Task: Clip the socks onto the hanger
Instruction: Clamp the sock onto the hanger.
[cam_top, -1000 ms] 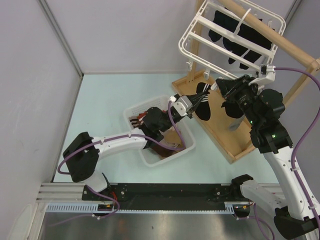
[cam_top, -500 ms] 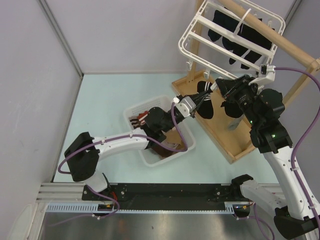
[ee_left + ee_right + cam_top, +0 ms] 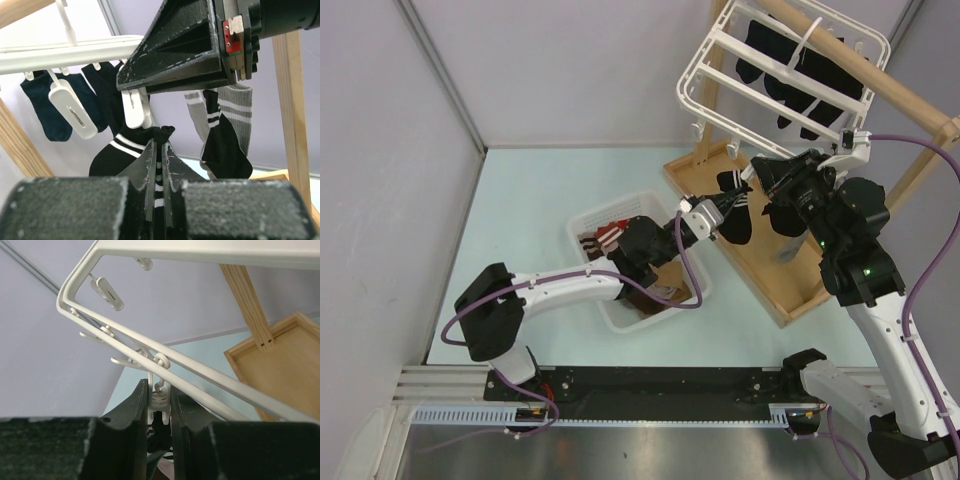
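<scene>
The white hanger (image 3: 775, 75) hangs tilted on the wooden rack, with dark socks (image 3: 790, 70) clipped under it. My left gripper (image 3: 728, 203) is shut on a black sock with white stripes (image 3: 131, 149) and holds its top edge up at a white clip (image 3: 136, 107). My right gripper (image 3: 756, 178) is shut on that clip (image 3: 160, 395), squeezing its upper end just under the hanger bars (image 3: 200, 375); the black sock shows right below it. A grey striped sock (image 3: 227, 107) and another black one (image 3: 226, 147) hang behind. Navy socks (image 3: 47, 107) hang at the left.
A white slotted basket (image 3: 585, 222) with more socks stands under my left arm. The wooden rack's base tray (image 3: 770, 270) and posts (image 3: 292, 115) stand at the right. An empty white clip (image 3: 72, 111) dangles to the left of the held one.
My left gripper has carried the black striped sock to the right, closer to the clip that my right gripper holds. The right arm has stayed in place.
</scene>
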{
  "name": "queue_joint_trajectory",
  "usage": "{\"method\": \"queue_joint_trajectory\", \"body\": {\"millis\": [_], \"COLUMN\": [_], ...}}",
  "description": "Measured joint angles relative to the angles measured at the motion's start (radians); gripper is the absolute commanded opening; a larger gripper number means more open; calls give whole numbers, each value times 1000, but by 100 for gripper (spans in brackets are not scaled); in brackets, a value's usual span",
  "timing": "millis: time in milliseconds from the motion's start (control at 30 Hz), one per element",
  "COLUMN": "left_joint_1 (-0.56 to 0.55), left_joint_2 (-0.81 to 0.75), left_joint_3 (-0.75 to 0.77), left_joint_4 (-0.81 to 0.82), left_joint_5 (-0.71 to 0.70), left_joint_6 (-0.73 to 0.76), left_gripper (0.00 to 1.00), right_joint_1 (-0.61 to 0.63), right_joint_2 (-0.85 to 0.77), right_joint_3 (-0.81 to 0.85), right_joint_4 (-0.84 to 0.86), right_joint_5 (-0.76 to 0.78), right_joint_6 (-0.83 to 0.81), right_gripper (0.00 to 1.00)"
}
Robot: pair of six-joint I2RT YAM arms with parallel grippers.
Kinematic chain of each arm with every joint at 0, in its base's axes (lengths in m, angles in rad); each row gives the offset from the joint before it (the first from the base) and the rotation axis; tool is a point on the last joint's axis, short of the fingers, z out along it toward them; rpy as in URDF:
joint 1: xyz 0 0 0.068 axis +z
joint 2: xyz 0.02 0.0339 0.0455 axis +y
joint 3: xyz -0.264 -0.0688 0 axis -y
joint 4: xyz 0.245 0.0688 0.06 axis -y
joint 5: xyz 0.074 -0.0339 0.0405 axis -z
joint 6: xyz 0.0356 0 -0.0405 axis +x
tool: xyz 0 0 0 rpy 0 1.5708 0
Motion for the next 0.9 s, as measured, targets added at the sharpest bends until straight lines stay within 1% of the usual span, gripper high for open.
{"method": "queue_joint_trajectory", "body": {"millis": [367, 900], "left_joint_1": [-3, -16], "left_joint_2": [6, 19], "left_joint_3": [2, 51], "left_joint_4": [-4, -18], "left_joint_5": [-7, -26], "left_joint_6": [25, 81], "left_gripper": [8, 9], "right_joint_1": [0, 5], "right_joint_2": [0, 5], "right_joint_3": [0, 0], "right_joint_4": [0, 0], "right_joint_5": [0, 4], "right_joint_6": [1, -1], "right_gripper": [6, 6]}}
